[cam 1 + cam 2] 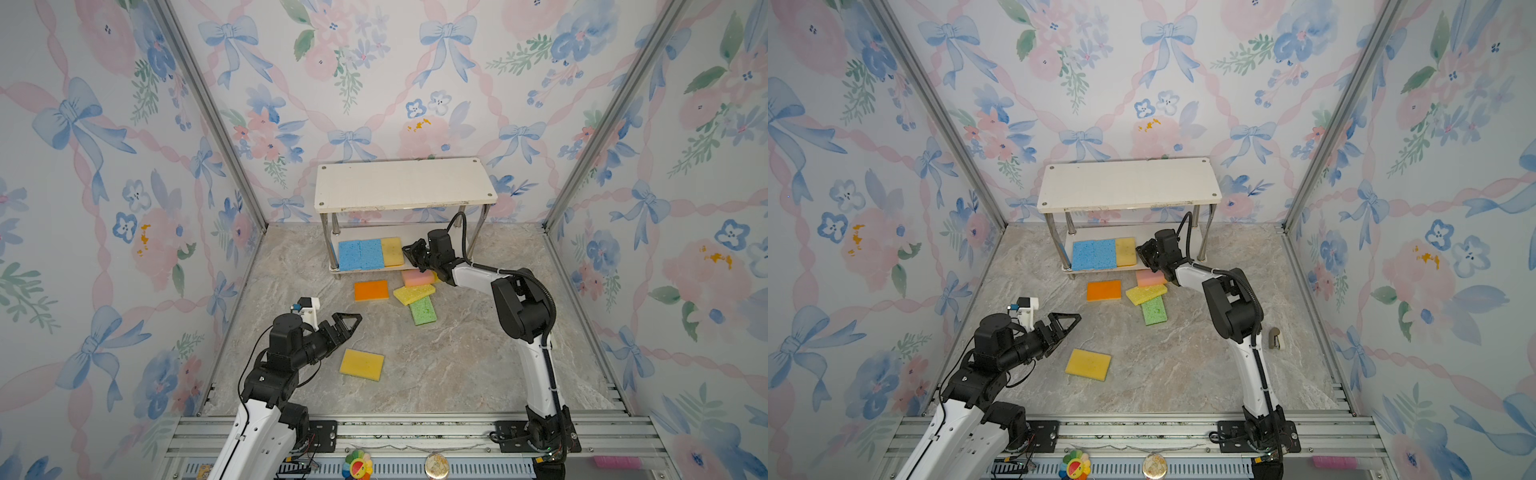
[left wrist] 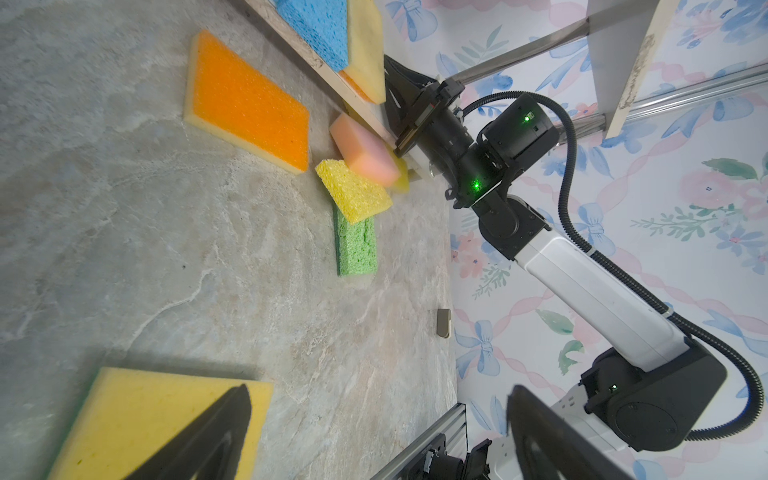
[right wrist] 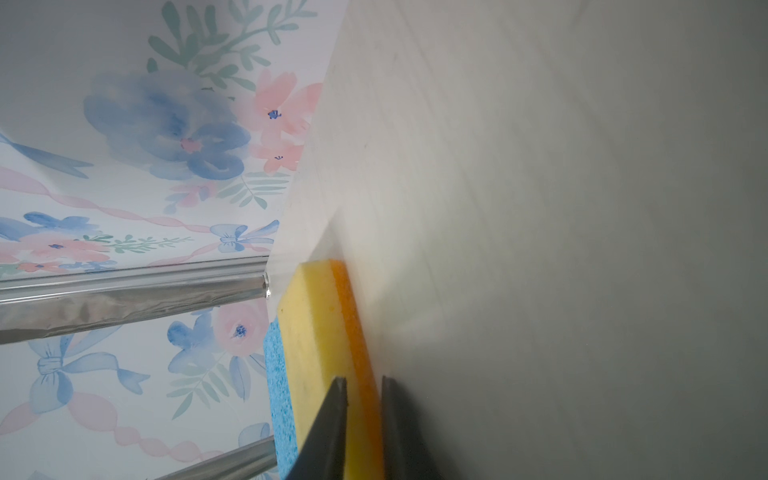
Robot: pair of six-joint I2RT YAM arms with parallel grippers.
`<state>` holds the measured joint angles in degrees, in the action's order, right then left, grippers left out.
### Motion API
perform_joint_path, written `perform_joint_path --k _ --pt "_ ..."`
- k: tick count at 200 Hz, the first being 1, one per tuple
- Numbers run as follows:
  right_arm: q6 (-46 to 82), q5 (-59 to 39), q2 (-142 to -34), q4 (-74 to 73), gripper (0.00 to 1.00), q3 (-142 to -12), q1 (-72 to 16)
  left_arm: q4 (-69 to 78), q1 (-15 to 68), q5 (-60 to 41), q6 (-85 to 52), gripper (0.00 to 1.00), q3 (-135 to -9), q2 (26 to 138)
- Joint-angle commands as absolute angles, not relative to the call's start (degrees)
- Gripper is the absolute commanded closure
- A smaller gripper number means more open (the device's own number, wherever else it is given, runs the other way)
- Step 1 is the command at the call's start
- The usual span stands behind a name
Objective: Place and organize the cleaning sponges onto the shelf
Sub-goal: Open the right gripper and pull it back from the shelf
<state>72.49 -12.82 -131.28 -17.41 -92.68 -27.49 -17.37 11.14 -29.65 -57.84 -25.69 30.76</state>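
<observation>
The marbled grey worktop (image 1: 457, 365) carries the two-tier white shelf with metal legs (image 1: 405, 183) at 12 o'clock. On its lower board lie two blue porous sponges (image 1: 360, 254) and, at their 3 o'clock, a yellow orange-backed sponge (image 1: 392, 251), with the right pincer (image 3: 364, 386) part open at its edge. The left pincer (image 1: 351, 321) hovers spread wide and empty. A flat yellow rectangular sponge (image 1: 361, 364) lies at its 5 o'clock, long axis nearly 9-to-3; the left arm is clearly nearer, so it probably takes this one. An orange sponge (image 1: 371, 289), pink sponge (image 1: 417, 277), pale yellow sponge (image 1: 413, 294) and green sponge (image 1: 423, 311) lie just before the shelf.
</observation>
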Motion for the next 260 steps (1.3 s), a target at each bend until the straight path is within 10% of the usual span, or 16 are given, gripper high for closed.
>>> perform_joint_path --k 1,124,260 --pt "71.9 -11.6 -130.8 -15.5 0.79 -91.6 -27.3 -18.2 10.5 -30.6 -56.1 0.02 -25.4 29.9" --pt "67.8 -12.1 -114.6 -17.6 0.55 -75.5 -24.4 -18.0 9.9 -27.6 -53.3 0.02 -27.5 34.0" --pt "42.3 -21.1 -95.7 20.9 0.48 -63.2 -23.8 -11.1 9.9 -24.6 -57.8 0.02 -23.7 36.2"
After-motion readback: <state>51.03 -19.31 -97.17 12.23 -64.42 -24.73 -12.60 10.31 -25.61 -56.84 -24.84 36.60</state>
